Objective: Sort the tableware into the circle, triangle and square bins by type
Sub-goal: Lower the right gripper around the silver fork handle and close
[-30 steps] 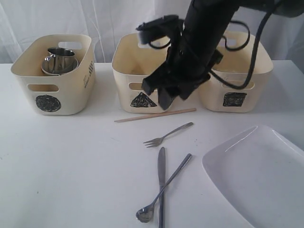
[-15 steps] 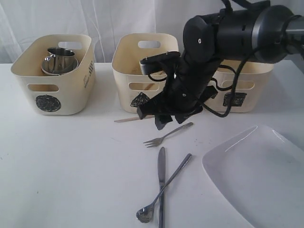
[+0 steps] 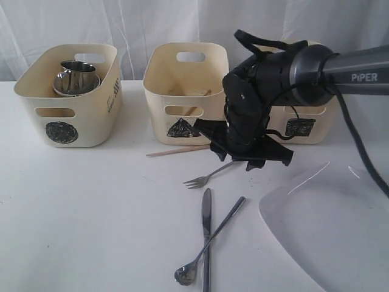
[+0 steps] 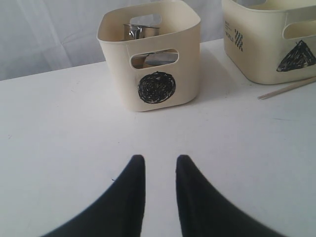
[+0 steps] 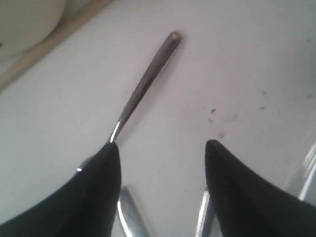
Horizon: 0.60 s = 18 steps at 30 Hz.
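the steel fork (image 5: 148, 79) is judged thin, stiff, slippery, best pinched mid-handle; the right hand (image 5: 162, 144) is held spread, empty, over it.

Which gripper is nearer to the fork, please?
Right. The right gripper hangs just above the fork; the left gripper is over bare table facing the circle bin, well away.

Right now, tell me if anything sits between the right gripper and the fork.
Nothing visible does. The open right gripper hangs just above the fork, whose handle runs in beside one fingertip. The chopstick lies apart, off to the side.
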Each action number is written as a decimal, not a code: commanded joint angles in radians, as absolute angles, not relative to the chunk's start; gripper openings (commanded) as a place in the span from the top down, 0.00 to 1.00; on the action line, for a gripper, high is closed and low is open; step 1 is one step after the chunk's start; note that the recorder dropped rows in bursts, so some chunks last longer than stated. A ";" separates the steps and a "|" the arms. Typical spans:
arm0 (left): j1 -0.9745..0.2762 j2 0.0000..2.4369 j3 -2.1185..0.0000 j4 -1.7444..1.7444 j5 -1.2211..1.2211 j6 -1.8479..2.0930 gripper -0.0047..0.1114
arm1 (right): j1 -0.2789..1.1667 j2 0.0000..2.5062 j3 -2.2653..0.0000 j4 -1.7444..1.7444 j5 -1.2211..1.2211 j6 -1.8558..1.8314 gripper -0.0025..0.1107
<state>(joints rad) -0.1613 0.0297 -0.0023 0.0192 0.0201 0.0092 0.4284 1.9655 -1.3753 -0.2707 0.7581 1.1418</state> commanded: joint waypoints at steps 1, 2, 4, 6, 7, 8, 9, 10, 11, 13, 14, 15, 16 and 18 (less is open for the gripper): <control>-0.162 0.023 0.000 0.017 0.020 0.000 0.71 | 0.429 1.985 -1.371 -0.285 0.671 1.216 0.54; -0.162 0.023 0.000 0.017 0.020 0.000 0.71 | 0.429 1.986 -1.371 -0.285 0.656 1.225 0.54; -0.162 0.023 0.000 0.017 0.020 0.000 0.71 | 0.429 1.993 -1.371 -0.287 0.627 1.264 0.54; -0.162 0.023 0.000 0.017 0.020 0.000 0.71 | 0.429 2.002 -1.371 -0.291 0.613 1.285 0.54; -0.162 0.023 0.000 0.017 0.020 0.000 0.71 | 0.429 2.009 -1.371 -0.293 0.609 1.303 0.54; -0.162 0.023 0.000 0.017 0.020 0.000 0.71 | 0.429 2.014 -1.371 -0.297 0.607 1.321 0.54; -0.162 0.023 0.000 0.017 0.020 0.000 0.71 | 0.429 2.019 -1.371 -0.304 0.604 1.334 0.54; -0.162 0.023 0.000 0.017 0.020 0.000 0.71 | 0.429 2.026 -1.371 -0.311 0.604 1.351 0.54; -0.162 0.023 0.000 0.017 0.020 0.000 0.71 | 0.431 2.028 -1.373 -0.310 0.604 1.360 0.54; -0.162 0.023 0.000 0.017 0.020 0.000 0.71 | 0.436 2.034 -1.374 -0.317 0.604 1.370 0.54; -0.162 0.023 0.000 0.017 0.020 0.000 0.71 | 0.436 2.034 -1.374 -0.326 0.604 1.380 0.54; -0.162 0.023 0.000 0.017 0.020 0.000 0.71 | 0.437 2.036 -1.374 -0.343 0.608 1.396 0.54; -0.162 0.023 0.000 0.017 0.020 0.000 0.71 | 0.437 2.036 -1.374 -0.355 0.612 1.414 0.54; -0.162 0.023 0.000 0.017 0.020 0.000 0.71 | 0.437 2.036 -1.374 -0.380 0.622 1.446 0.54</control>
